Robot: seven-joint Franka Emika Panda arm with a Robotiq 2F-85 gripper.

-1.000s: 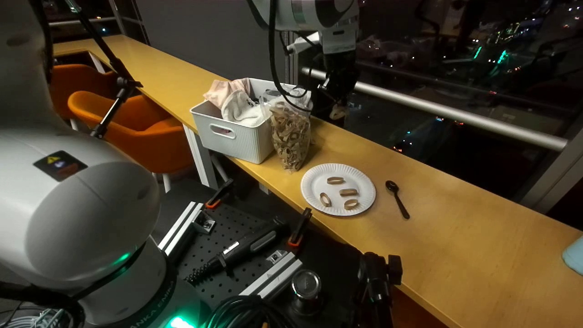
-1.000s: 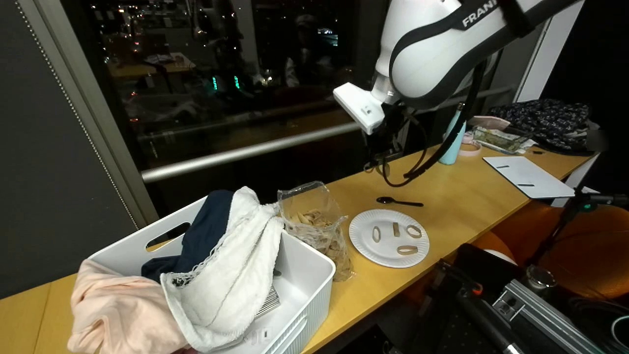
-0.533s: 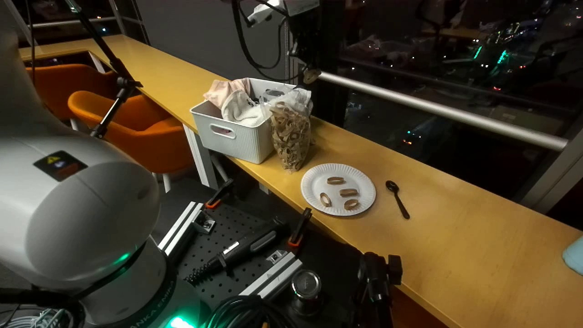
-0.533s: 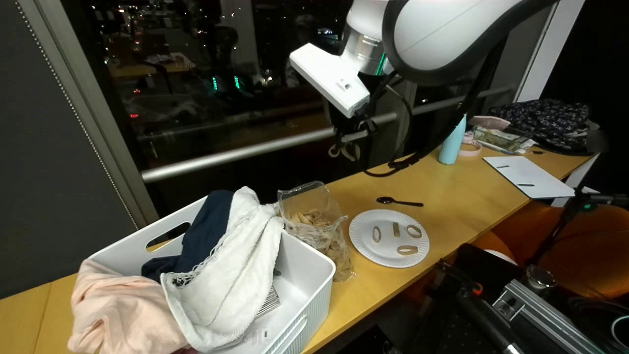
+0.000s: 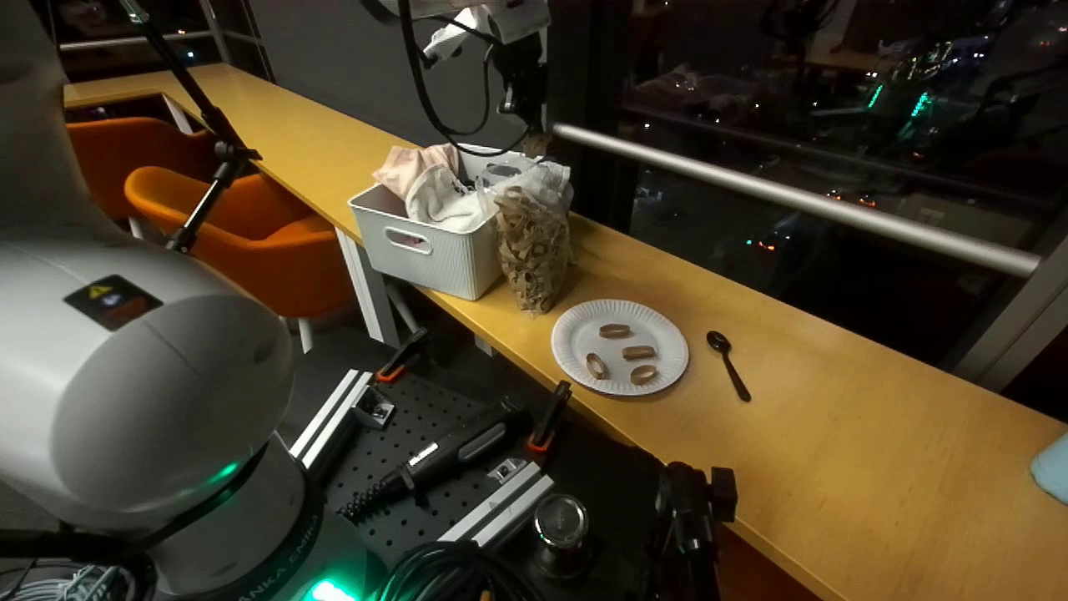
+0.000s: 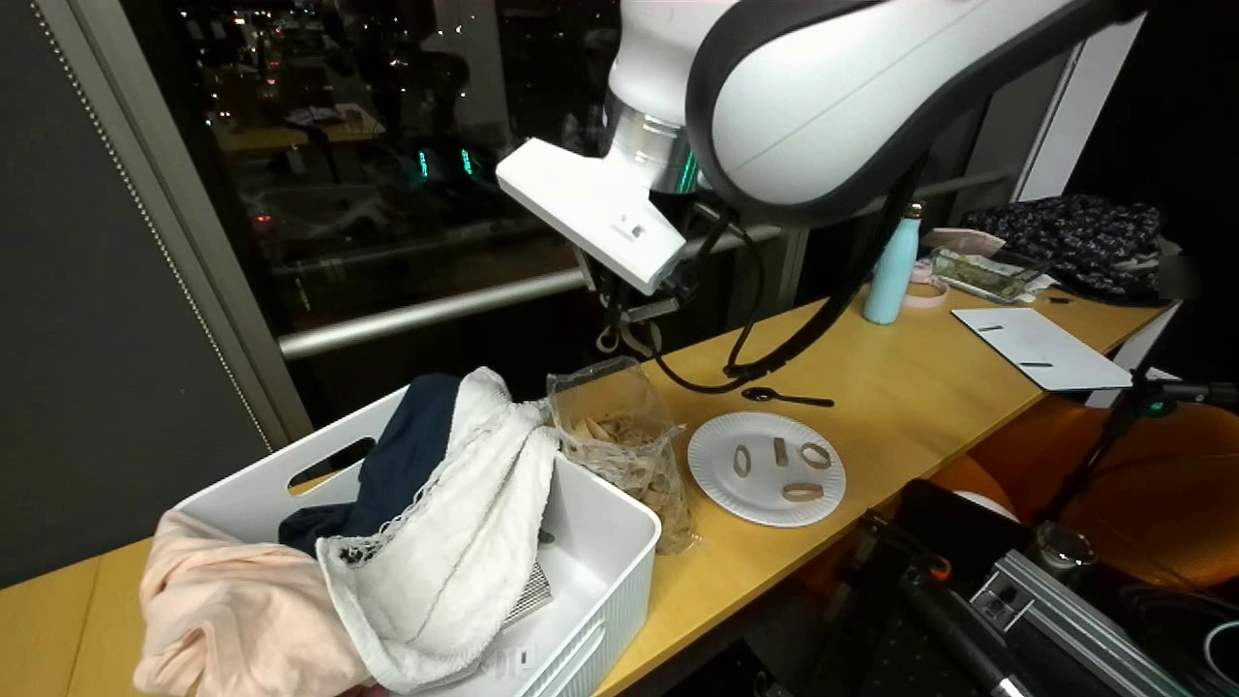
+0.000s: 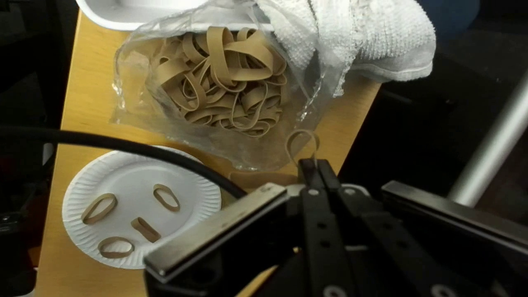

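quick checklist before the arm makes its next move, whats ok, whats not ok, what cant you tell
1. Jaws closed on a tan band: ok, its loop sticks out beyond them in the wrist view.
2. Only one band held: cannot tell, a second tan strip shows beside the jaws.
3. Clear bag standing with its mouth open: ok.
4. Held band clear of the bag: cannot tell, they overlap in the wrist view.
5. White plate flat on the table, four bands lying on it: ok.
6. Wrist view free of cable: not ok, a black cable crosses in front of the plate.
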